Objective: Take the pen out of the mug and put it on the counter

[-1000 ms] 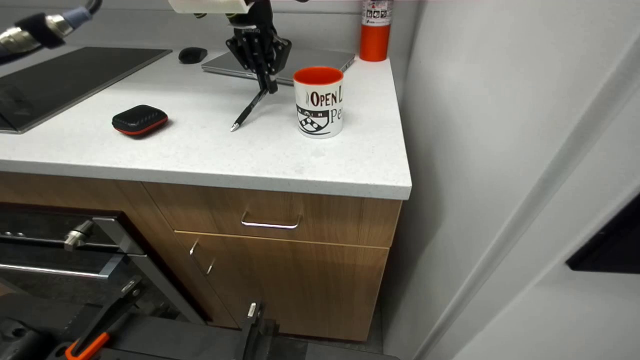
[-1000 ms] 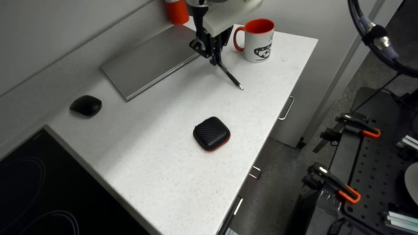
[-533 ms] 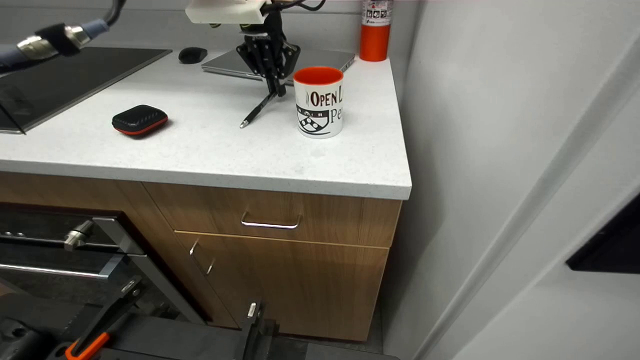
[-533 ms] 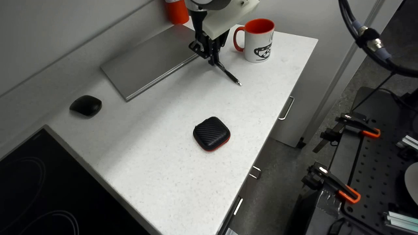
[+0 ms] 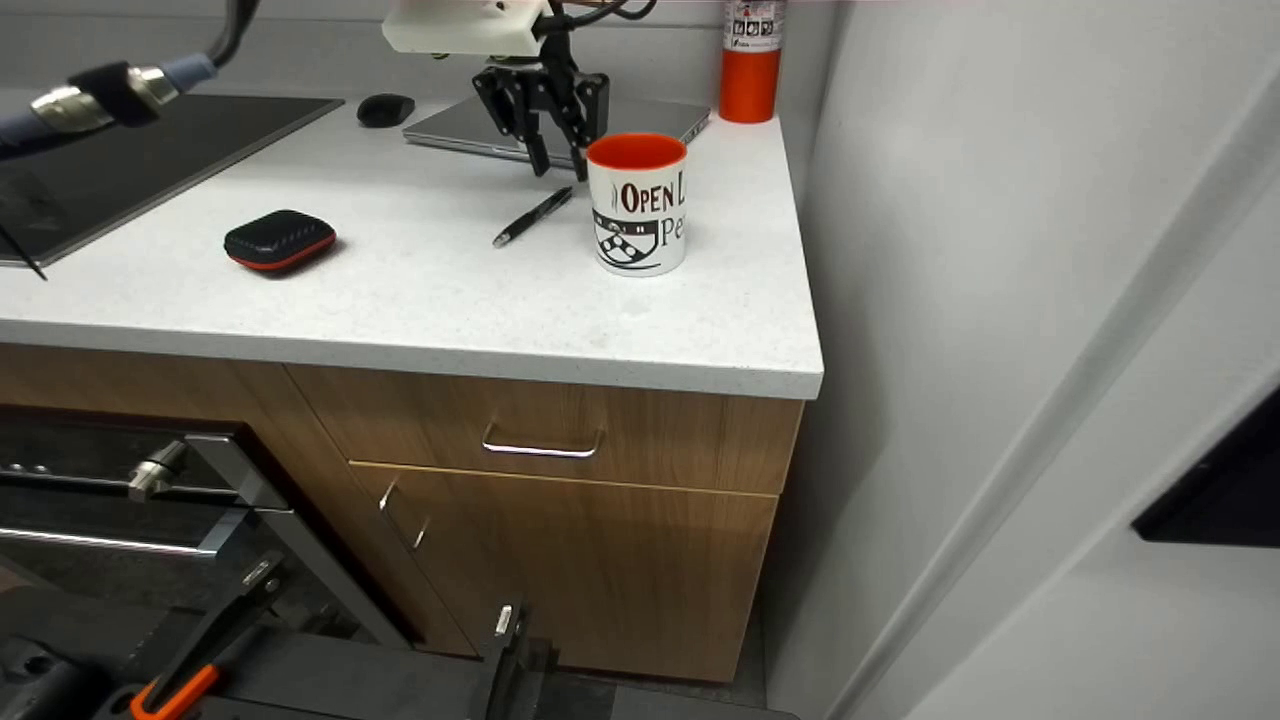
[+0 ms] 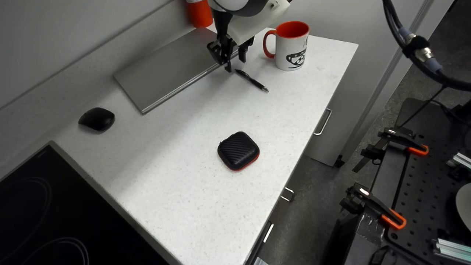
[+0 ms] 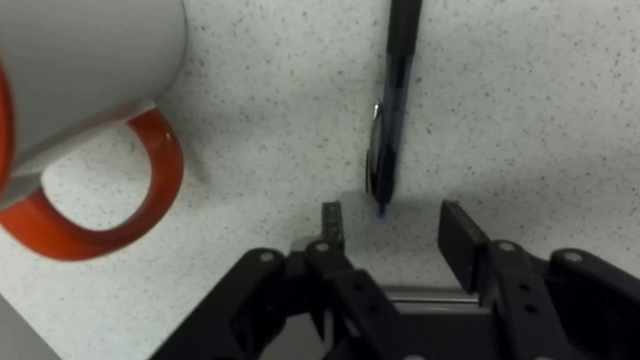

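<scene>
While the pen [image 7: 395, 102] lies on the counter [image 6: 176, 184] (mug [image 5: 640, 215] nearby), the pincer [image 5: 561, 173] gapes.

A pale wall [image 5: 330, 55] is running along the back, and a grey panel [image 5: 960, 200] is rising at one end. Light is glinting on the handle [image 5: 540, 451] of a wooden drawer [image 5: 680, 430] above a door [image 5: 610, 580]; an oven [image 5: 100, 515] is standing near them. Below, a dark floor [image 6: 316, 187] is showing.

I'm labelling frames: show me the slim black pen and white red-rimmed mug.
Slim black pen [image 7: 396, 100], in the wrist view: its barrel.
White red-rimmed mug [image 5: 638, 212], in an exterior view: printed side.
</scene>
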`<action>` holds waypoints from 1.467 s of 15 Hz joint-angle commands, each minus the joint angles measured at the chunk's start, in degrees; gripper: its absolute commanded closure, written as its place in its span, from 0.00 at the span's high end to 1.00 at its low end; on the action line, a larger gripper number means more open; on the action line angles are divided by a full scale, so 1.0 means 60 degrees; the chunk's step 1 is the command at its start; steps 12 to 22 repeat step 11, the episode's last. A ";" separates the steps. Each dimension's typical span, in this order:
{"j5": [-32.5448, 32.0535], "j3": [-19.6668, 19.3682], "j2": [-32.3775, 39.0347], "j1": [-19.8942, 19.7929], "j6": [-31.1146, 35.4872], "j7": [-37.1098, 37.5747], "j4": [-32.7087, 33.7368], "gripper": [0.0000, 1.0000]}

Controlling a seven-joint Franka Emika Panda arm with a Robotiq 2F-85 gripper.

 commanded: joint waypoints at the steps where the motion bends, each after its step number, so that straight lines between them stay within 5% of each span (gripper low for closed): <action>1: -0.0044 -0.0230 -0.0053 0.0205 0.0240 -0.0128 -0.0081 0.88; 3: 0.0052 -0.0195 -0.0058 0.0170 0.0093 -0.0209 -0.0043 0.99; 22: 0.0115 -0.0189 -0.0002 0.0171 -0.0007 -0.0244 0.0009 1.00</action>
